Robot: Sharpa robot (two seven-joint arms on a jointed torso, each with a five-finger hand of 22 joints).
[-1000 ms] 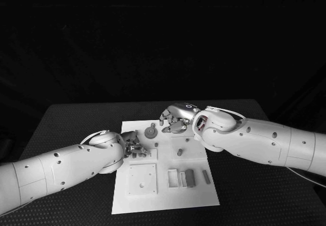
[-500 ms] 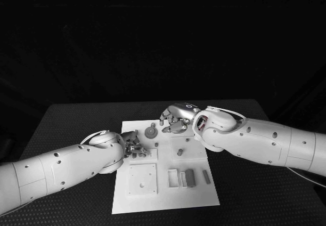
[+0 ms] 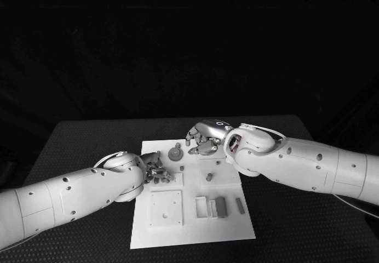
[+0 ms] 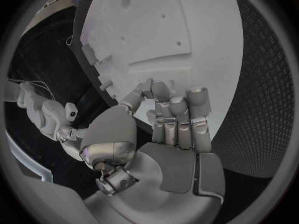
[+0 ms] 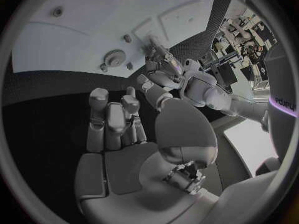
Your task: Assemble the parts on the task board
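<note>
On the dark table (image 3: 79, 142), whose surface shows a fine dotted weave, lies the task board (image 3: 193, 230), a flat, smooth white plate with straight edges.

The left hand (image 3: 155, 171), silver and jointed on a glossy white arm, sits over the board's left edge, about halfway up it. Its fingers (image 4: 177, 117) are curled in close together above the board; whether they pinch anything I cannot tell, as the fingertips are hidden against the plate. Just under this hand in the head view is a small raised white oblong block (image 3: 175, 179), and nearer the robot a larger square white plate (image 3: 166, 208) with small round holes in it.

Towards the board's far end lies a grey toothed gear (image 3: 174, 154), round and flat, and beside it a small dark peg (image 3: 181, 169). Near the middle stands a short grey pin (image 3: 209, 177). In the near half, to the right of the square plate, sit a white open frame (image 3: 200, 207), a grey rectangular block (image 3: 220, 206) and a slim grey bar (image 3: 239, 205), side by side.

The right hand (image 3: 207, 138) hangs over the board's far right part, near the gear but apart from it. Its fingers (image 5: 112, 119) are bent inward with the palm bare; the wrist view shows nothing in its grasp.
</note>
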